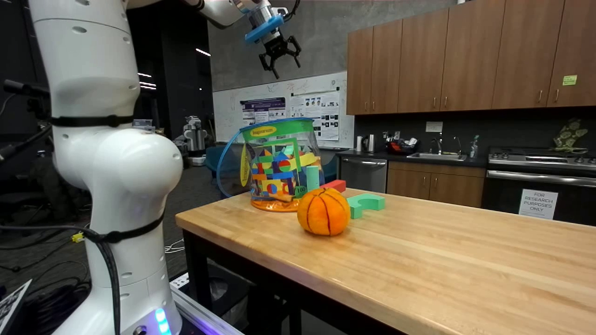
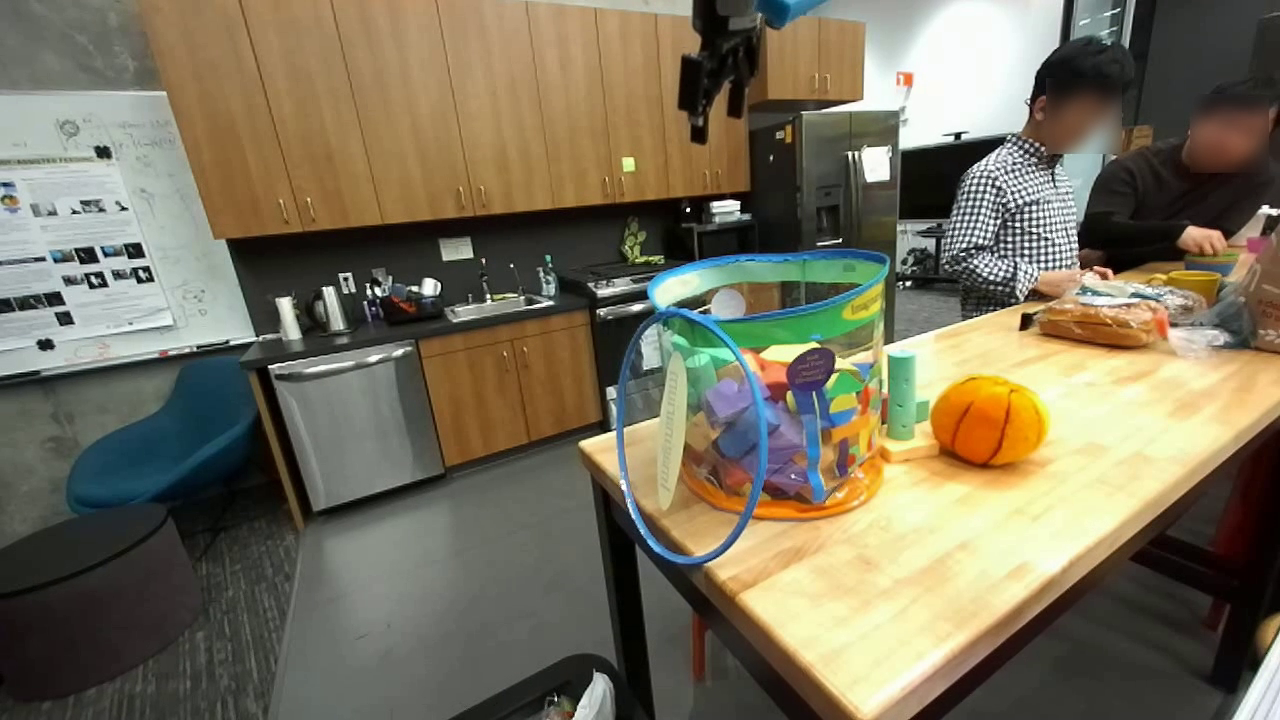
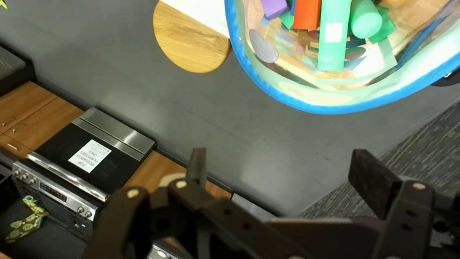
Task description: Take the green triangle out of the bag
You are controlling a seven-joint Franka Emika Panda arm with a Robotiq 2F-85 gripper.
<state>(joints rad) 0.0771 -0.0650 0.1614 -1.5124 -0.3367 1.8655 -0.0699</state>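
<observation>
The see-through bag with a green top rim (image 1: pixel 288 126) stands upright on the table, its top open. It also shows in an exterior view (image 2: pixel 735 335) and at the upper right of the wrist view (image 3: pixel 323 109). Many-coloured blocks show through its wall. Inside it, the wrist view shows a long green bar (image 3: pixel 331 39), a green cylinder (image 3: pixel 366 19) and an angular green piece (image 3: pixel 385 28) partly hidden behind the cylinder. I cannot tell whether that piece is the green triangle. My gripper (image 1: pixel 287 69) is open and empty, high above the bag; its jaws (image 3: pixel 278 153) lie off the rim.
The bag's blue-edged lid (image 2: pixel 672 430) hangs open past the table edge. Beside the bag are an orange pumpkin-like ball (image 1: pixel 324 211), a standing green cylinder (image 2: pixel 901 395), a green arch block (image 1: pixel 368 203) and a red block (image 1: pixel 337 185). Two people are by the table's far end, near bagged bread (image 2: pixel 1100 322).
</observation>
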